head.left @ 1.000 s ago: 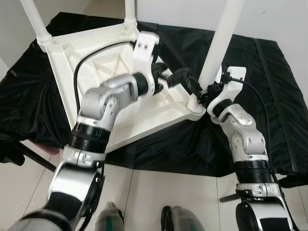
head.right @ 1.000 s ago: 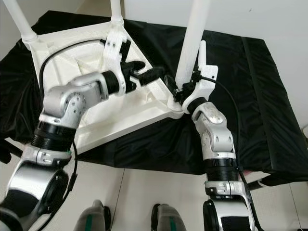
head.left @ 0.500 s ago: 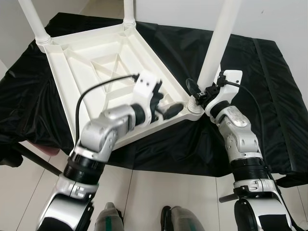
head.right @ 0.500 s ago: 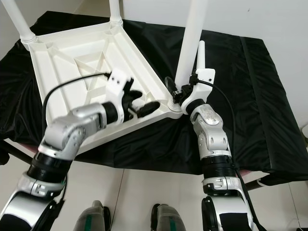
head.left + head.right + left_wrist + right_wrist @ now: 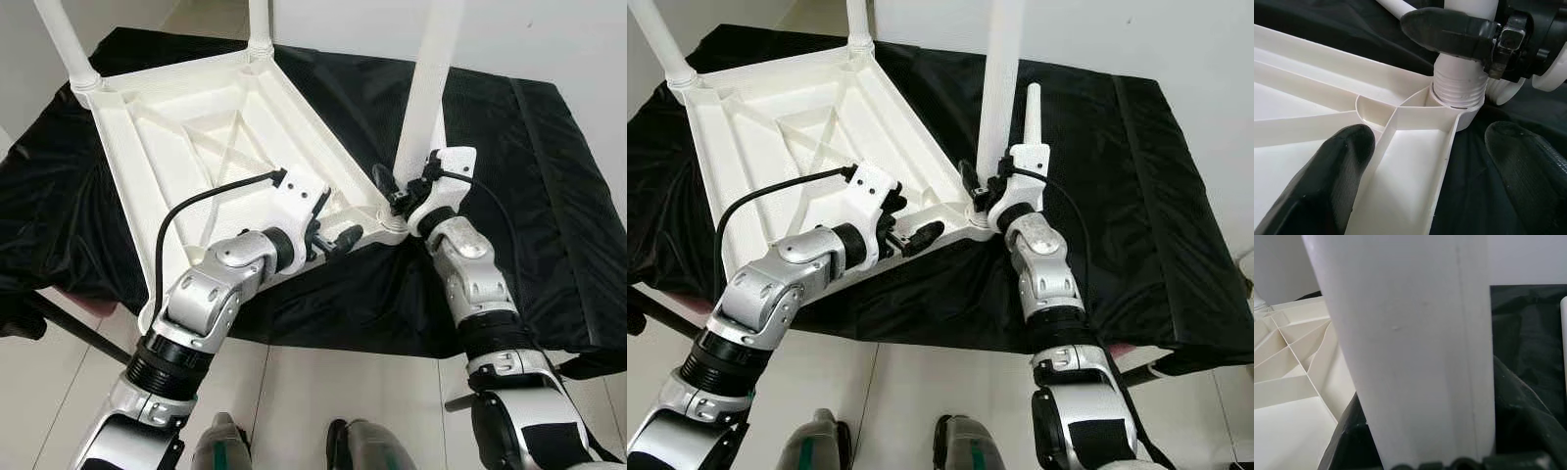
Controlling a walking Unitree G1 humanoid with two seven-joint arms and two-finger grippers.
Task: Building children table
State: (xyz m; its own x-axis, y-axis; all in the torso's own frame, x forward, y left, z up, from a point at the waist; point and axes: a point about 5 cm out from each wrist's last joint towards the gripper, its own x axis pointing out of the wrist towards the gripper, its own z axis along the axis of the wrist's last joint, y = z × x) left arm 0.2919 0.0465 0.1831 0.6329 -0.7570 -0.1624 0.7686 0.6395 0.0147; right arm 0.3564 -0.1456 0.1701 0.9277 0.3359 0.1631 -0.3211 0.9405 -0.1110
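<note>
A white plastic table top (image 5: pixel 196 127) lies upside down on a black cloth. A white leg (image 5: pixel 426 88) stands upright in the threaded socket (image 5: pixel 1458 85) at the near right corner. My right gripper (image 5: pixel 397 196) is shut on that leg just above the socket; one of its fingers (image 5: pixel 1449 29) presses against the leg. The leg (image 5: pixel 1410 347) is very close in the right wrist view. My left gripper (image 5: pixel 338 235) is open and straddles the table's rim beside the same corner. One of its fingers (image 5: pixel 1327 181) is inside the underside and the other is outside over the cloth.
Two more legs stand at the far corners (image 5: pixel 64 39) (image 5: pixel 260 20). A loose white leg (image 5: pixel 1034 108) lies on the black cloth (image 5: pixel 549 176) behind my right wrist. White floor tiles (image 5: pixel 294 392) and my feet lie below the near edge.
My left gripper has come down to the near rim by the corner. The right gripper stays on the leg, which now stands straighter.
</note>
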